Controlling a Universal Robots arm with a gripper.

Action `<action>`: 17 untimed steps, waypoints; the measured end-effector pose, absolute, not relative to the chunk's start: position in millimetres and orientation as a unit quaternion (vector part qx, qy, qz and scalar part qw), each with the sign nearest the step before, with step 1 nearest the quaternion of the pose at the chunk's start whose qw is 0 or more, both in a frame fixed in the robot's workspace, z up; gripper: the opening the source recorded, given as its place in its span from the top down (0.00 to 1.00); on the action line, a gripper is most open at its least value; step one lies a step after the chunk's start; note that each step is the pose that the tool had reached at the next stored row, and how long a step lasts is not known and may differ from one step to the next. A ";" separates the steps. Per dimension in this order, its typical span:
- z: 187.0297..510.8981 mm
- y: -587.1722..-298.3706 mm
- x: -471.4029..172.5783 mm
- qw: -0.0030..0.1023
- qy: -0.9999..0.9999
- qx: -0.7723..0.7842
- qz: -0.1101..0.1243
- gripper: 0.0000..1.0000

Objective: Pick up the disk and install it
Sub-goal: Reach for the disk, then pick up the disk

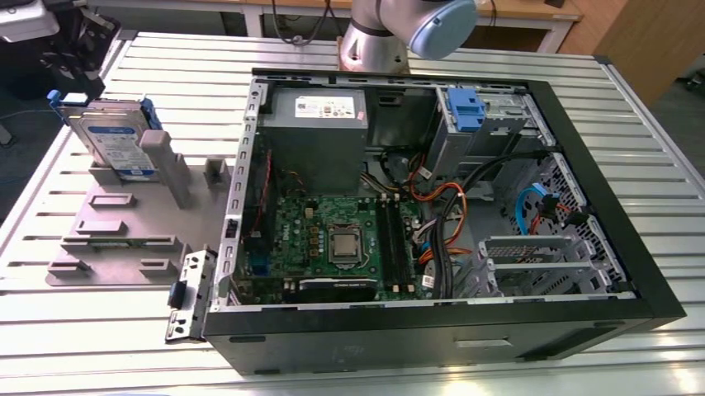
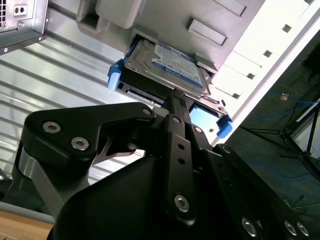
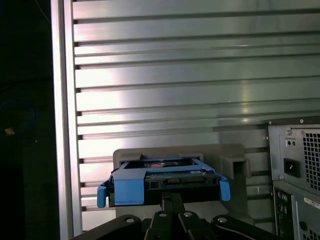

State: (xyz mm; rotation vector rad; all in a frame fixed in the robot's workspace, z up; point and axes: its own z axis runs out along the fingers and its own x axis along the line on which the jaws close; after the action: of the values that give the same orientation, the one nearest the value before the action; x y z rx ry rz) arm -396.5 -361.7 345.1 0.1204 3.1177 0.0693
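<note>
Silver-grey disk (image 1: 111, 142): upright in the grey holder (image 1: 111, 247), beside the computer case (image 1: 441, 334).
My gripper (image 3: 170, 196): jaws clenched, empty, short of it.

Silver arm tube (image 1: 369, 45) with a pale blue joint cap (image 1: 441, 25); matte black pincer (image 2: 174, 97), links studded with silver screws (image 2: 80, 144).

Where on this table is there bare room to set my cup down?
Bare slats of the table lie at the exterior view's right of the computer case, and along the near edge by the grey fixture. Crowded: inside the case, with cables, and the fixture holding the disk.
</note>
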 end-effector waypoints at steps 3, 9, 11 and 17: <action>340.2 -361.6 -397.0 0.011 0.999 0.039 0.021 0.89; 337.4 -361.5 -397.0 0.011 0.999 0.039 0.021 0.89; 337.1 -361.5 -397.0 0.010 0.999 0.039 0.021 0.89; 336.2 -361.5 -397.0 0.010 0.999 0.039 0.021 0.89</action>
State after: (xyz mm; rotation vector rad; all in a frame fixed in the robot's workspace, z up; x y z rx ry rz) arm -397.0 -361.5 336.2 0.1207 3.1176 0.0646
